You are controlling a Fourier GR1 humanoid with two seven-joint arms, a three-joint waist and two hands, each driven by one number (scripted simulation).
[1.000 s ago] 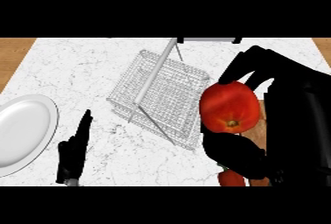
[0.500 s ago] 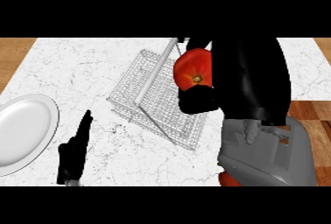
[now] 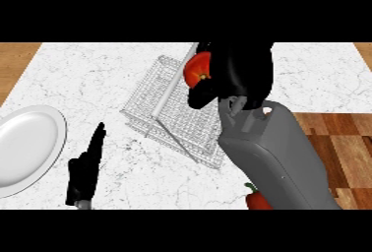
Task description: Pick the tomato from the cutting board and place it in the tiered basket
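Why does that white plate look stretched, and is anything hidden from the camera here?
Head view: the steep downward angle stretches the plate at the left edge; the right robot hand covers most of the tomato above the tiered basket.

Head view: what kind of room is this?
Most likely a kitchen. There is a white marble counter, a wire tiered basket, a white plate and a wooden cutting board, and the right hand is holding a tomato.

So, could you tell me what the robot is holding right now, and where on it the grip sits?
The right hand is curled round the tomato, covering its right side; the left hand holds nothing.
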